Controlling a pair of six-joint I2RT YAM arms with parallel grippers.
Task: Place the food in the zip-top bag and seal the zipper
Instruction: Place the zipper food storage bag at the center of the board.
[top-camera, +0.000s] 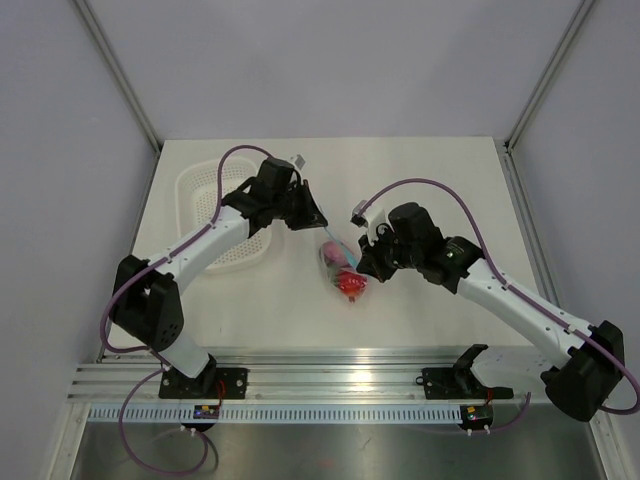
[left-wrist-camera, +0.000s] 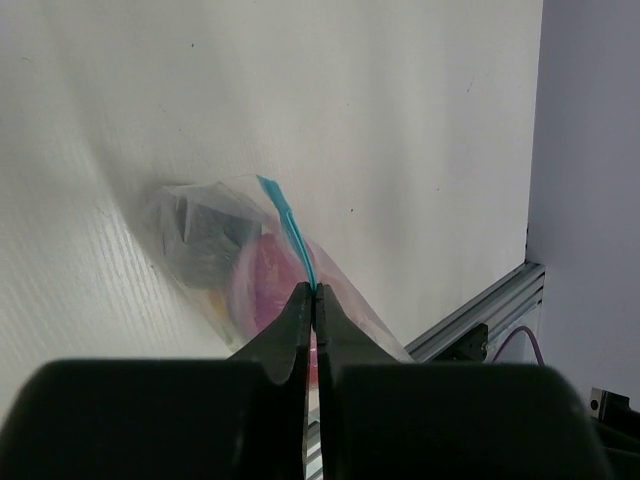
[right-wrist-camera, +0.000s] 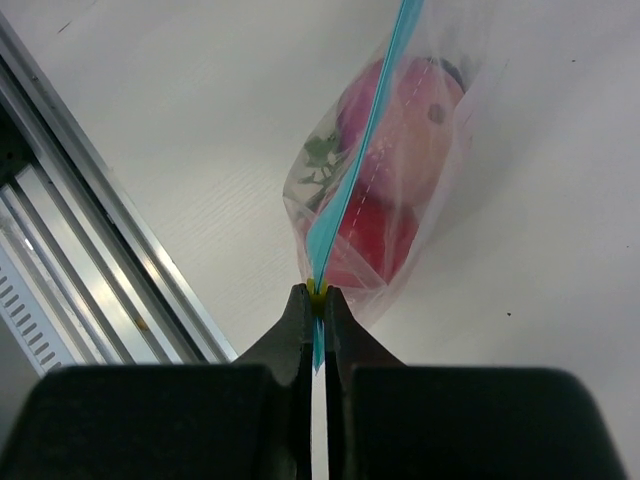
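Quick count: one bag (top-camera: 340, 264), three food pieces inside it, one basket (top-camera: 205, 190) and two hands. The food is one pink piece (right-wrist-camera: 415, 120), one red piece (right-wrist-camera: 365, 245) and one green bit (right-wrist-camera: 320, 165), all bunched together in the clear plastic.

The bag sits mid-bench (top-camera: 420, 160), just right of the basket and strung between the two hands. I can't tell if its belly touches the bench.

The left hand (left-wrist-camera: 312, 295) is pinched tight on one end of the zipper (right-wrist-camera: 360, 170), and the right hand (right-wrist-camera: 318, 292) is pinched tight on the other end.

Looks-wise the bag is see-through and crinkly, bulging around the food. The zipper is a thin light-blue strip, pulled into one straight line from the right hand's fingers up across the pink piece.
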